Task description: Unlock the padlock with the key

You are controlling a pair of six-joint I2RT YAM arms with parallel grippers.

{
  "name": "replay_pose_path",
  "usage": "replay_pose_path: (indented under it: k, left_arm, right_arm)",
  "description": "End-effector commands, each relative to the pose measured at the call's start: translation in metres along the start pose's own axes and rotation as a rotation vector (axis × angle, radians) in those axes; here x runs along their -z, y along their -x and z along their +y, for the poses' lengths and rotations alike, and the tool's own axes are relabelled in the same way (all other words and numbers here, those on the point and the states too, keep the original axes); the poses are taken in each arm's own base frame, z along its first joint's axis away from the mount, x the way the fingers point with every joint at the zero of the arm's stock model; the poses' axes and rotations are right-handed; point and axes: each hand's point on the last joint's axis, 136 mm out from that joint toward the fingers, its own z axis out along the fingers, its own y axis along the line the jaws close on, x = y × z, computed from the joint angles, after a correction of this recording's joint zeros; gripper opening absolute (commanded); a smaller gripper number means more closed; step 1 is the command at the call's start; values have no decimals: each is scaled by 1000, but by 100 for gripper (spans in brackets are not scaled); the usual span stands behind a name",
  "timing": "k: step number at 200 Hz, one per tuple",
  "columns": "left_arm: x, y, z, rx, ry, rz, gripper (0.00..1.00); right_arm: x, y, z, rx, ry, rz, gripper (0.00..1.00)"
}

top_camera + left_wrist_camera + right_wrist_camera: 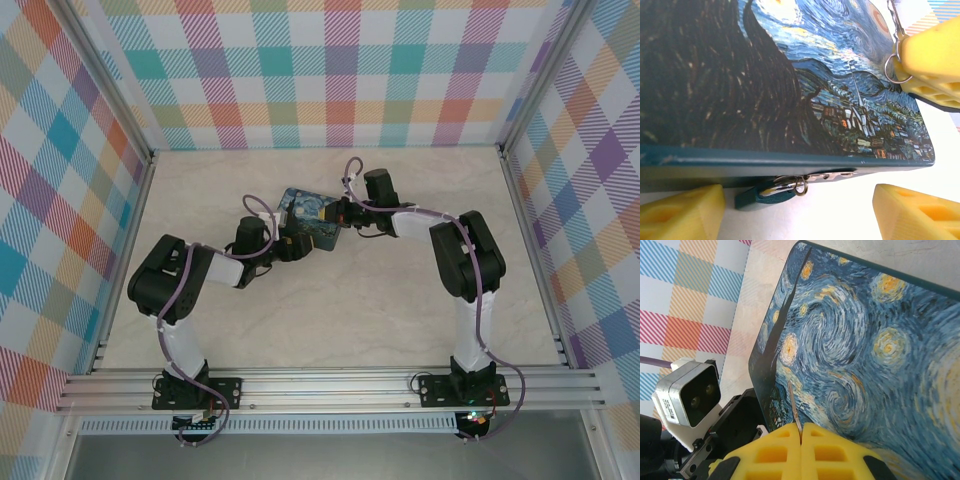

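Sitting between spread left jaws, padlock (759,196) — key (793,407) apparently pinched by right jaws.

The top external camera sits high behind the black arm bases (197,390), which lie at 6 o'clock. It looks down over the whole pale marbled table (330,330), with the flat tin box painted in swirling blue and yellow night sky (308,222) near centre. The left wrist camera sits low and very close at that tin's side, looking across the lid, with the yellow plastic left gripper (797,210) along its 6 o'clock edge. The right wrist camera looks steeply down on the same lid from close by. The matching right gripper (801,432) is at 6 o'clock in its view, and the left wrist's grey-white camera housing (687,395) at 8 o'clock.
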Motion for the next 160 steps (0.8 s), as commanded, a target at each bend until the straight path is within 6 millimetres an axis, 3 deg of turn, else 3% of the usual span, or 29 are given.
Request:
replay_pose_path:
  k: [1,160]
  left_arm:
    - [-9,-8,-1,36,-48,30,75]
    - [-21,-29,-21,84,-93,100,56]
  right_arm:
    - [-5,-32,-23,-60,-73,75,3]
    - [-7,-31,-18,-53,-65,68,3]
